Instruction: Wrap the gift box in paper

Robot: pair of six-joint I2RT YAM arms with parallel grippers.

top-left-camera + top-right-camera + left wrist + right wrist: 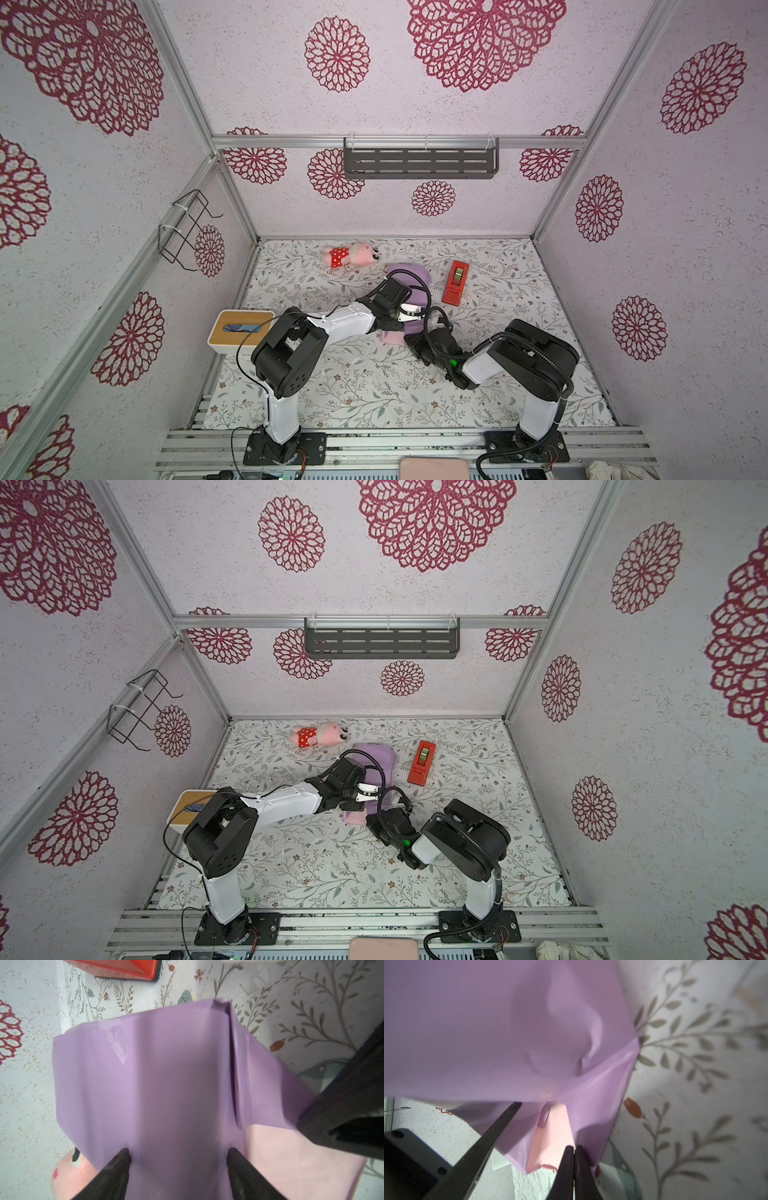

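The paper sits folded into a lilac bundle at mid-table, with its pale pink face showing at the near end. The gift box is hidden under it. My left gripper is open, both fingertips denting the lilac paper from above. My right gripper is shut on the paper where a pink flap meets a lilac fold, holding that end raised.
A red tape dispenser lies just right of the bundle. A pink plush toy lies behind it. A tissue box stands at the left edge. A pink pad lies at the front rail.
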